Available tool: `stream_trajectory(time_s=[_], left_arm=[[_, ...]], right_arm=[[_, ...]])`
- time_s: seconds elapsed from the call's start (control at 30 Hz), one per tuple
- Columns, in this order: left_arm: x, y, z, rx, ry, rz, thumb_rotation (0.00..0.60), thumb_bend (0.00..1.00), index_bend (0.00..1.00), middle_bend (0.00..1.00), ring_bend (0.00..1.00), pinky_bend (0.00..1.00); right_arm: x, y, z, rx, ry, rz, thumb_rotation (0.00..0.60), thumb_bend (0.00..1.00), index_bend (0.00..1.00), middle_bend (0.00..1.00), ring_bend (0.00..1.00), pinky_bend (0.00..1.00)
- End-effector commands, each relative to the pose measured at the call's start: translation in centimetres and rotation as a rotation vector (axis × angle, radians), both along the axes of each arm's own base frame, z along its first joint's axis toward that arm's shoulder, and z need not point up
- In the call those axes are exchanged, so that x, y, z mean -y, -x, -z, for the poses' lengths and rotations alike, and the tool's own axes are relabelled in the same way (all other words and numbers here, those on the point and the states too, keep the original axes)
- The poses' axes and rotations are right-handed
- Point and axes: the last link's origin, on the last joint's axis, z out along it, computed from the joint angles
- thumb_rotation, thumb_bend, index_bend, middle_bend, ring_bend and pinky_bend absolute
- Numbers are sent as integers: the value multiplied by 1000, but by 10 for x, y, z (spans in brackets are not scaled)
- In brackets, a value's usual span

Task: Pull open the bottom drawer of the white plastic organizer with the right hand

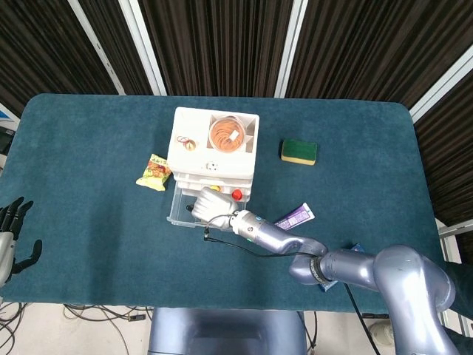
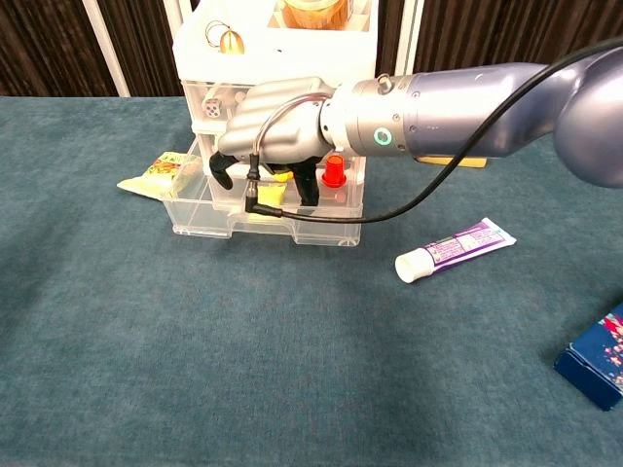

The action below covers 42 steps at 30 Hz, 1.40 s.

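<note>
The white plastic organizer (image 1: 214,148) stands at the middle back of the table, its top tray (image 2: 209,73) holding small items. Its clear bottom drawer (image 2: 224,222) is pulled out toward me, seen from above as the drawer (image 1: 179,213). My right hand (image 2: 282,122) hangs over the drawer with fingers curled down inside it, behind the front wall. From above, the right hand (image 1: 213,203) covers the drawer's right half. A red piece (image 2: 334,173) and a yellow one lie inside. My left hand (image 1: 11,237) stays open at the table's left edge.
A snack packet (image 2: 161,173) lies just left of the organizer. A toothpaste tube (image 2: 456,249) lies right of the drawer, a green-yellow sponge (image 1: 298,151) further back right, and a blue box (image 2: 594,365) at the front right.
</note>
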Motion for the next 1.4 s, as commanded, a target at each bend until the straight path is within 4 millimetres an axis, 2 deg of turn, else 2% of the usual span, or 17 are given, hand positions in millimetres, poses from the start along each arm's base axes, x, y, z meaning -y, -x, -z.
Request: stream_trajectory(time_s=[0.03, 0.27, 1.13, 1.4], left_arm=[[0, 0, 0, 0, -1, -1, 600, 438, 56, 6, 0, 0], [0, 0, 0, 2, 0, -2, 600, 438, 59, 6, 0, 0], [0, 0, -1, 4, -7, -3, 600, 439, 61, 6, 0, 0], [0, 1, -2, 7, -7, -5, 600, 439, 63, 6, 0, 0]], right_arm=[[1, -1, 2, -1, 7, -5, 600, 193, 338, 1000, 1000, 1000], [5, -1, 5, -25, 14, 7, 600, 254, 384, 1000, 1000, 1000], [5, -3, 14, -61, 15, 17, 600, 255, 454, 1000, 1000, 1000], [3, -3, 17, -70, 12, 10, 600, 255, 518, 1000, 1000, 1000]])
